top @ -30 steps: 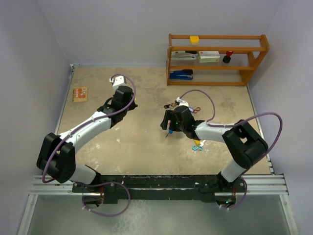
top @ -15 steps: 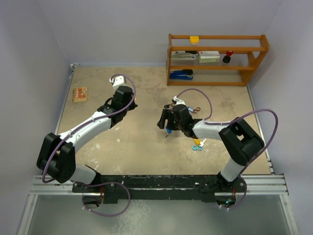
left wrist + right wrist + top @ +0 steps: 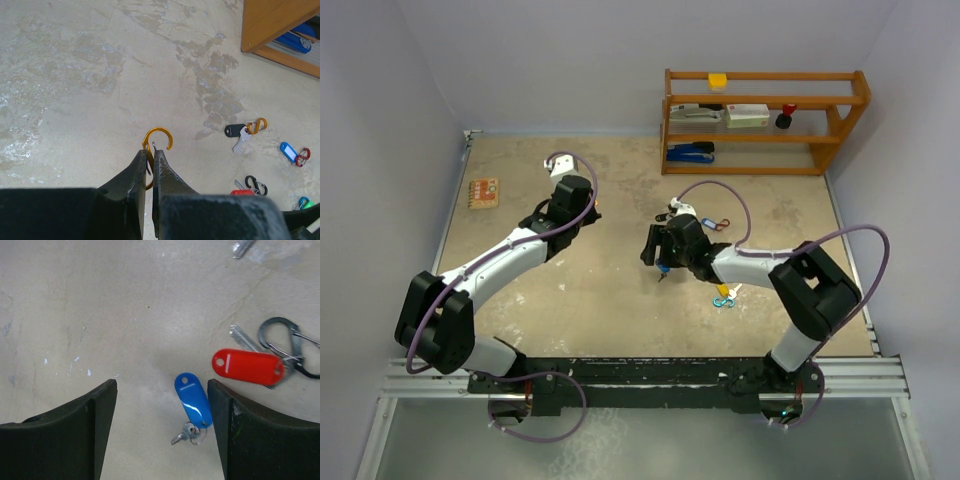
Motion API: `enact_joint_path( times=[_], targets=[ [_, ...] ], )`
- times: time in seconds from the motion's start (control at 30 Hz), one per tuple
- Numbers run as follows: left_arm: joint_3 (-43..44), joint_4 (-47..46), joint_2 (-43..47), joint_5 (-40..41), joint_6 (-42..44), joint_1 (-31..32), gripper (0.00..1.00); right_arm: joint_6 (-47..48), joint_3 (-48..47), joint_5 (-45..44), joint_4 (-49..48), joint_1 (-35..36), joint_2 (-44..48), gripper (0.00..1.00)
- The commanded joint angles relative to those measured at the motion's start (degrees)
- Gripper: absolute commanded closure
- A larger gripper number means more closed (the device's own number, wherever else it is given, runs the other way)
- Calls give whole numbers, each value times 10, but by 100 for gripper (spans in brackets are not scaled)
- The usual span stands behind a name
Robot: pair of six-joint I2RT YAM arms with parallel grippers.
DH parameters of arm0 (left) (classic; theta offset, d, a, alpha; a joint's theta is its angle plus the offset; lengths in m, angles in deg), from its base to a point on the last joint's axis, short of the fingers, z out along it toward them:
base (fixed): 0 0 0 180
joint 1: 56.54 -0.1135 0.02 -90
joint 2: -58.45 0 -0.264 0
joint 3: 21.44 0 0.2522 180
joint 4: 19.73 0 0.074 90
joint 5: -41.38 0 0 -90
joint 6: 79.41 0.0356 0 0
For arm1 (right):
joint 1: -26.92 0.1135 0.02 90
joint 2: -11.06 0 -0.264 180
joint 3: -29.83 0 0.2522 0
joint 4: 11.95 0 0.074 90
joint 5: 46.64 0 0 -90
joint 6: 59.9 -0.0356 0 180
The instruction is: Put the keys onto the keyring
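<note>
My left gripper [image 3: 150, 151] is shut on a gold hook-shaped carabiner clip [image 3: 161, 134], whose open hook sticks out past the fingertips. In the top view, the left gripper [image 3: 590, 213] is mid-table on the left. My right gripper [image 3: 161, 385] is open, its jaws wide apart. Between them on the table lie a blue tag [image 3: 193, 400] and its tiny metal key [image 3: 185, 435]. The right finger [image 3: 235, 420] is close beside the tag. A red-tagged key [image 3: 247, 366] on a black carabiner [image 3: 285, 342] lies just to the right. In the top view, the right gripper [image 3: 658, 256] is at centre.
More tagged keys lie apart on the table: a black tag with a gold clip [image 3: 235, 131], a blue tag with a red clip [image 3: 288, 151]. A teal clip [image 3: 723, 300] lies by the right arm. A wooden shelf [image 3: 765, 120] stands back right, a small notebook [image 3: 485, 190] far left.
My right gripper has shifted slightly left and away over the blue-tagged key. The left arm and its gold clip have not moved.
</note>
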Motion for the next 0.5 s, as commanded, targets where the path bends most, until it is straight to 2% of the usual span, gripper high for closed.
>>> enact_joint_path(
  times=[0.0, 0.23, 0.47],
  targets=[
    [-2, -12, 27, 11, 7, -4, 100, 14, 9, -59, 37, 4, 74, 25],
    [-4, -18, 26, 6, 3, -4, 100, 6, 8, -99, 142, 4, 144, 26],
    [-9, -27, 22, -2, 0, -4, 100, -49, 42, -66, 183, 3, 186, 32]
  ],
)
